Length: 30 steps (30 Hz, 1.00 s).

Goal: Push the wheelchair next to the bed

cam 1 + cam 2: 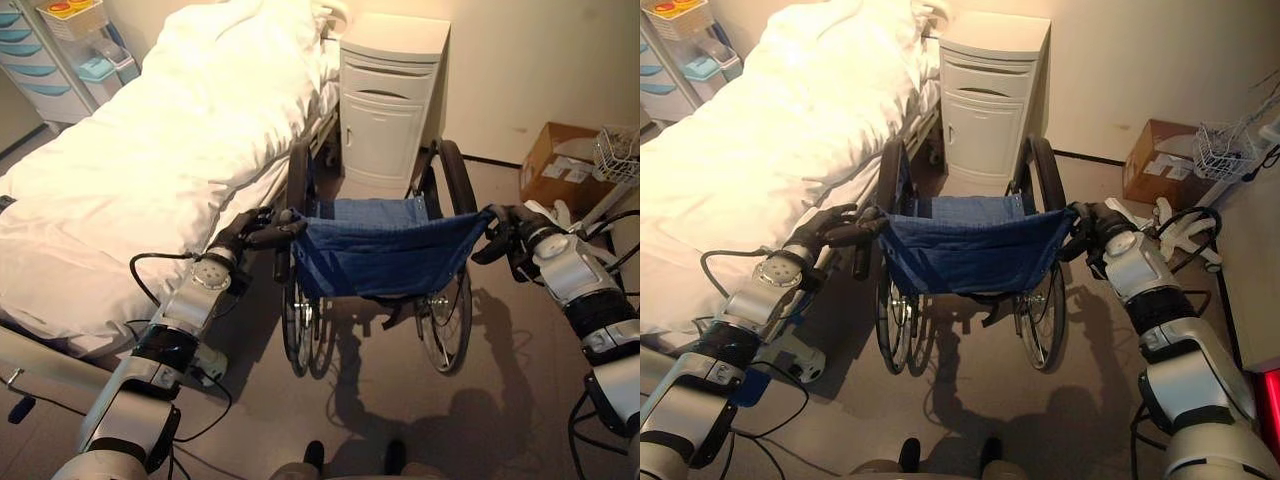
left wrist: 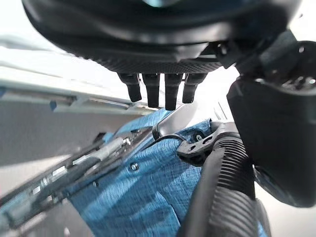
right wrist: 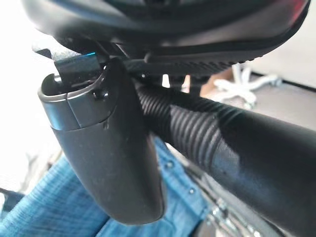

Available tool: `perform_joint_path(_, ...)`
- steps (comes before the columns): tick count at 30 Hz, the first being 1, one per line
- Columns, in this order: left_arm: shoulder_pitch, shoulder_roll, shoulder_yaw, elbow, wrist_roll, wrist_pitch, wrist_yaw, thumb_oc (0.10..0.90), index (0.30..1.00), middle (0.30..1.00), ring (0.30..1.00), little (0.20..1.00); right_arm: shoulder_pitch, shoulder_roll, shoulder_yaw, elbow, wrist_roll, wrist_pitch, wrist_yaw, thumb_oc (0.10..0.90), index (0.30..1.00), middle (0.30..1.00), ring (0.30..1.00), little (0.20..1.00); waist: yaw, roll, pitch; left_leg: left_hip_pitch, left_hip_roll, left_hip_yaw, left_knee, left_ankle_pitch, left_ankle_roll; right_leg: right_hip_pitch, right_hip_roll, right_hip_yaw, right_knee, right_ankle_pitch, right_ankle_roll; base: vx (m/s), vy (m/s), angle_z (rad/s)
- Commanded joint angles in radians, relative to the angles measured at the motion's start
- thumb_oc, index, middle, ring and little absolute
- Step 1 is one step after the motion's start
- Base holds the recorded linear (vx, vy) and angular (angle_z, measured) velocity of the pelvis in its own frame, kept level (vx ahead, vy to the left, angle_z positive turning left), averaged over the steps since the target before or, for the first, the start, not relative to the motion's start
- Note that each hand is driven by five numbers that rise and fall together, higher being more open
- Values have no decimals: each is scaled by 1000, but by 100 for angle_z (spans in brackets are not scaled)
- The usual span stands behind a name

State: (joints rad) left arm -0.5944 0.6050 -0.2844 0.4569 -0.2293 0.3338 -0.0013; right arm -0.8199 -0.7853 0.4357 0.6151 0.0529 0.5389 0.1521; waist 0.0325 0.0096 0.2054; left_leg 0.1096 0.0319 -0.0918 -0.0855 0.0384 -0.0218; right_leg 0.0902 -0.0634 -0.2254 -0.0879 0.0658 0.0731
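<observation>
Beside the bed at frame left, we are at the wheelchair handles, left hand and right hand fingers open, risking hitting the cabinet if we push straight ahead.

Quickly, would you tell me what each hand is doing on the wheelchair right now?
Left hand: open at the wheelchair's left push handle.
Right hand: open at the right push handle.
</observation>
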Motion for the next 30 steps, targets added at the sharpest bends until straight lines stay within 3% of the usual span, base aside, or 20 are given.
perform_joint_path(1, 20, 108, 42, 69, -84, -40, 9, 800, 900, 900, 900, 900, -97, -2, 25, -120, 133, -58, 41, 800, 900, 900, 900, 900, 46, -47, -53, 20, -80, 81, 48, -46, 44, -20, -41, 100, 136, 19, 66, 0, 0, 0)
perform_joint_path(9, 103, 70, 135, 77, -343, -175, -65, 800, 900, 900, 900, 900, -116, -86, -56, -157, 342, -131, -34, 800, 900, 900, 900, 900, 32, -51, -67, 24, -82, 94, 52, -55, 42, -18, -36, 111, 139, 9, 63, -11, 10, -4)
perform_joint_path(15, 158, 27, 181, 98, -513, -229, -107, 800, 900, 900, 900, 900, -50, -96, -133, -157, 558, -174, -47, 800, 900, 900, 900, 900, 21, -53, -77, 27, -81, 107, 50, -57, 41, -12, -33, 116, 129, 6, 61, -5, 4, -3)
perform_joint_path(24, 181, 19, 191, 179, -624, -262, -154, 800, 900, 900, 900, 900, -19, -86, -217, -120, 886, -255, -6, 800, 900, 900, 900, 900, 13, -53, -95, 26, -78, 119, 49, -62, 41, -7, -28, 111, 116, -11, 56, 0, 1, -1)
perform_joint_path(29, 202, 13, 211, 209, -697, -306, -169, 800, 900, 900, 900, 900, 21, -121, -266, -99, 882, -266, -10, 800, 900, 900, 900, 900, 3, -57, -105, 23, -78, 127, 50, -68, 41, -11, -26, 116, 113, -17, 57, -3, -1, -1)
perform_joint_path(30, 217, 0, 233, 212, -796, -332, -187, 800, 900, 900, 900, 900, 54, -138, -292, -75, 880, -274, 10, 800, 900, 900, 900, 900, -2, -58, -106, 23, -78, 128, 50, -71, 42, -12, -24, 118, 111, -20, 55, -12, -6, -5)
